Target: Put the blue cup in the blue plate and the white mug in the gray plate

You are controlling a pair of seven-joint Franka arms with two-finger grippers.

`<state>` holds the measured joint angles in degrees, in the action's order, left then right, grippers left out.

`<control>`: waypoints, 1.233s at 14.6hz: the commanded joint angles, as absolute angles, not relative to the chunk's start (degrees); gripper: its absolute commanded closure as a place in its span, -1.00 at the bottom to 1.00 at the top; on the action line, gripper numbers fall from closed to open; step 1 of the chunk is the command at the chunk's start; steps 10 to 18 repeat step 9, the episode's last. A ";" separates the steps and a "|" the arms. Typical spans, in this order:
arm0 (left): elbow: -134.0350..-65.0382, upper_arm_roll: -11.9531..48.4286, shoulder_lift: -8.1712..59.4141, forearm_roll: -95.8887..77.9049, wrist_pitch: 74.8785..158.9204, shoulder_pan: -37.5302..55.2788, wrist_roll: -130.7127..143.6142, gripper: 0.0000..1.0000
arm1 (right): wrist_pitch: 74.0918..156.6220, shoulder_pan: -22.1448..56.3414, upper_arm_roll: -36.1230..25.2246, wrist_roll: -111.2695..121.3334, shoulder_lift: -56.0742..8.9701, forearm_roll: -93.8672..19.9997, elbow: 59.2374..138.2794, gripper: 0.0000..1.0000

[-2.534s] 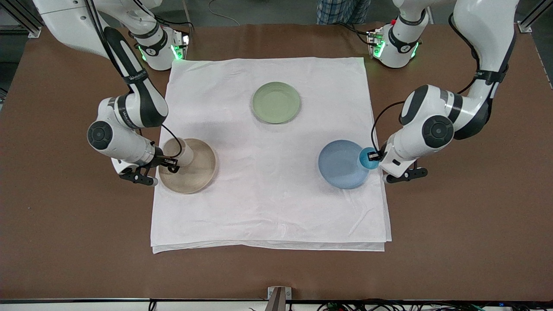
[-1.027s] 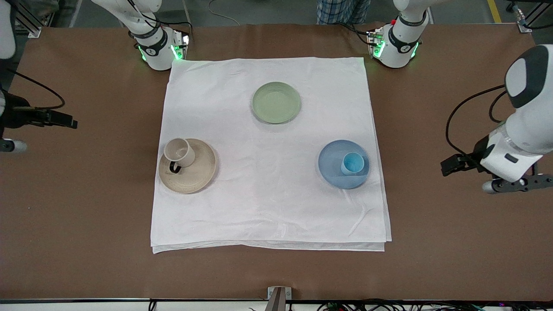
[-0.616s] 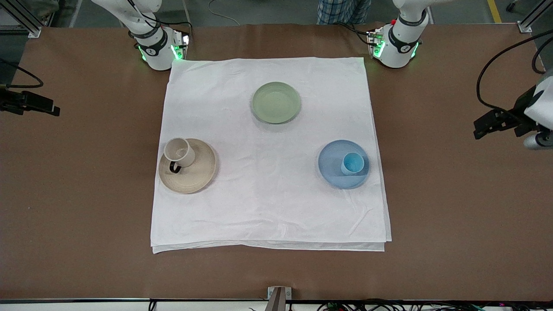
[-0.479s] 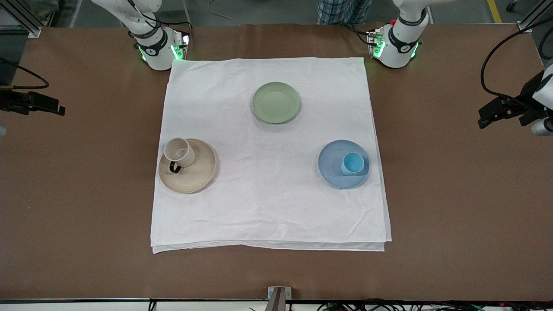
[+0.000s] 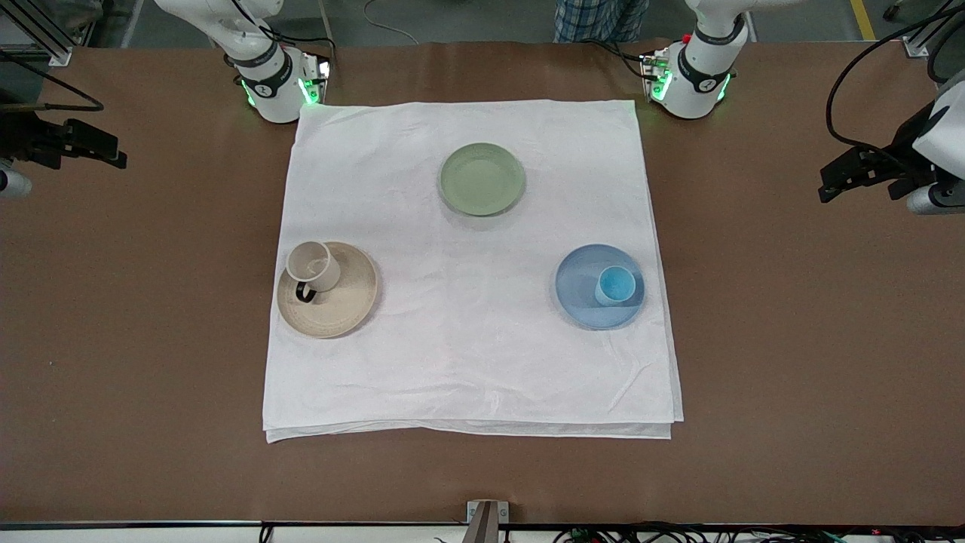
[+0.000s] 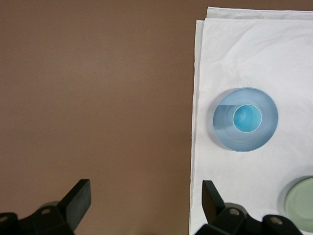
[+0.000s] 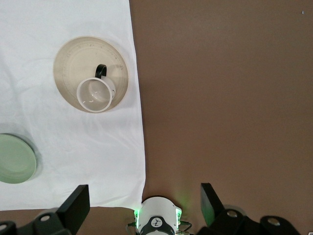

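Note:
The blue cup [image 5: 614, 286] stands upright in the blue plate [image 5: 579, 285], toward the left arm's end of the cloth. The white mug [image 5: 311, 265] stands upright on the gray plate [image 5: 343, 302], its dark handle toward the front camera. My left gripper [image 5: 844, 177] is open and empty, high over bare table at the left arm's end. My right gripper [image 5: 98, 147] is open and empty, high over bare table at the right arm's end. The left wrist view shows the cup [image 6: 247, 118] in the blue plate [image 6: 222, 125]. The right wrist view shows the mug [image 7: 95, 95] on the gray plate [image 7: 78, 54].
A pale green plate [image 5: 482, 179] lies empty on the white cloth [image 5: 467, 362], nearer the robots' bases. The cloth covers the middle of the brown table. The arm bases [image 5: 275, 87] stand at the cloth's corners.
Both grippers let go of the cup and the mug, then drew away outward to the table's ends and rose. Cup and mug stay in their plates.

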<state>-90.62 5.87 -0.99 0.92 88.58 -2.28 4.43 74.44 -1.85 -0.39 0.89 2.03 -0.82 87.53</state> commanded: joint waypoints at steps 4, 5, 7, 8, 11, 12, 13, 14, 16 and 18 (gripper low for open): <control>-89.39 5.80 -1.32 0.35 87.19 -2.02 4.04 -1.00 | 79.62 -1.14 -0.88 1.23 12.12 1.58 97.90 -1.00; -89.04 5.80 -1.14 0.70 87.19 -1.85 4.13 -1.00 | 79.89 -1.06 -0.79 1.23 12.48 1.58 98.00 -1.00; -89.03 5.89 -1.14 0.79 87.01 -1.85 4.13 -1.00 | 80.51 -1.05 -0.79 1.23 12.48 1.58 98.00 -1.00; -88.95 5.89 -1.14 0.79 87.01 -1.93 4.13 -1.00 | 80.59 -1.23 -0.79 1.23 12.48 1.58 98.00 -1.00; -88.95 5.80 -1.14 0.79 87.01 -1.93 4.13 -1.00 | 80.68 -1.32 -0.79 1.23 12.31 1.50 97.91 -1.00; -88.95 5.80 -1.14 0.79 87.01 -1.93 4.13 -1.00 | 80.68 -1.32 -0.79 1.23 12.31 1.50 97.91 -1.00; -88.95 5.80 -1.14 0.79 87.01 -1.93 4.13 -1.00 | 80.68 -1.32 -0.79 1.23 12.31 1.50 97.91 -1.00; -88.95 5.80 -1.14 0.79 87.01 -1.93 4.13 -1.00 | 80.68 -1.32 -0.79 1.23 12.31 1.50 97.91 -1.00; -88.95 5.80 -1.14 0.79 87.01 -1.93 4.13 -1.00 | 80.68 -1.32 -0.79 1.23 12.31 1.50 97.91 -1.00; -88.95 5.80 -1.14 0.79 87.01 -1.93 4.13 -1.00 | 80.68 -1.32 -0.79 1.23 12.31 1.50 97.91 -1.00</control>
